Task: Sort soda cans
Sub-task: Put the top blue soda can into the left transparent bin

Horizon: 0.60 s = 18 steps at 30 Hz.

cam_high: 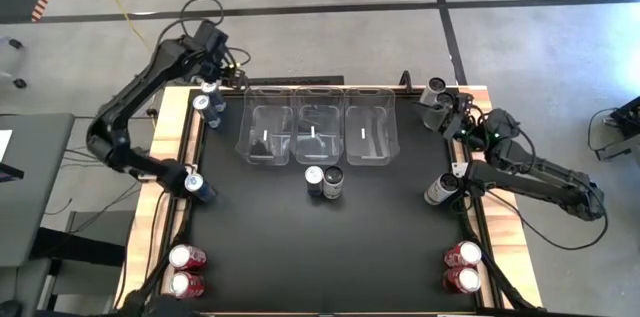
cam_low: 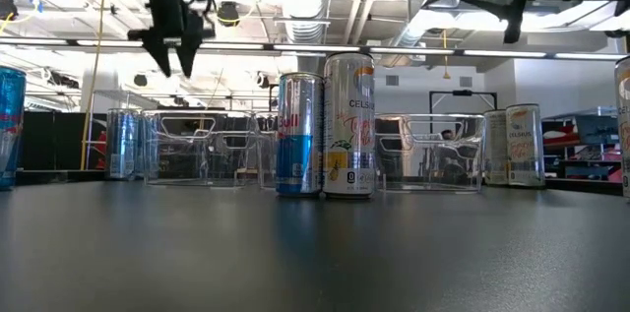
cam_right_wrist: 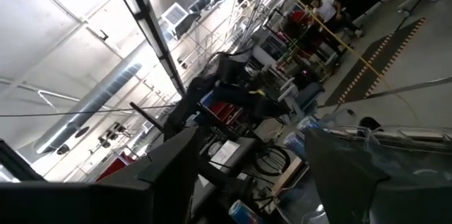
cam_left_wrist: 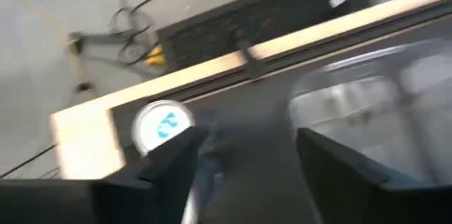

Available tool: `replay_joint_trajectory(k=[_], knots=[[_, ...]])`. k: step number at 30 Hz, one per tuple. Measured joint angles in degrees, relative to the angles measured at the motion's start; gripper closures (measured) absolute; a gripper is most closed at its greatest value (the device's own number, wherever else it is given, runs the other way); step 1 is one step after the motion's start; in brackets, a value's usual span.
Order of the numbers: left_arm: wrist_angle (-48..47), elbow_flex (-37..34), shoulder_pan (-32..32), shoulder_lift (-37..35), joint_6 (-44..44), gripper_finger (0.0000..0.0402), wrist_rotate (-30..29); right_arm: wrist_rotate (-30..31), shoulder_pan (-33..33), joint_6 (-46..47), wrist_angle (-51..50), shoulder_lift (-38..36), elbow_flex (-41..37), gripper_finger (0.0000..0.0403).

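Cans along the table's edges, bins at the back

Three bins [cam_high: 317, 134] line the table's [cam_high: 330, 257] far edge; two cans [cam_high: 324, 181] stand before them, others at each corner.

soda cans [cam_high: 324, 181] upright, scattered around table edges

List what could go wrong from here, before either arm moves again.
1. The left gripper hangs open by the blue cans at the table's far left edge; a swing could knock one off.
2. The two cans mid-table stand touching; gripping one may tip the other.
3. The right gripper sits well above a can at the far right corner and could bump it if lowered.
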Motion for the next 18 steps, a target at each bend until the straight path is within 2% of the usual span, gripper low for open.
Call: replay_joint_trajectory(k=[5, 9, 13, 18], knots=[[-0.68, 0.0, 2.65, 4.46, 3.02, 0.0065, -0.55, -0.01, 0.0, 0.0, -0.85, 0.67, 0.0, 0.0132], [0.02, -0.02, 4.87, 6.92, 1.98, 0.0016, -0.87, -0.02, 0.0, 0.0, -1.73, 1.61, 0.0, 0.0132], [1.02, -0.02, 5.91, 8.55, -1.04, 0.0005, -0.22, -0.02, 0.0, 0.0, -1.77, 3.27, 0.0, 0.0132], [0.37, -0.09, 6.42, 9.44, -11.35, 0.0007, -3.02, 0.0, 0.0, -0.01, -1.72, 5.08, 0.0, 0.0132]])
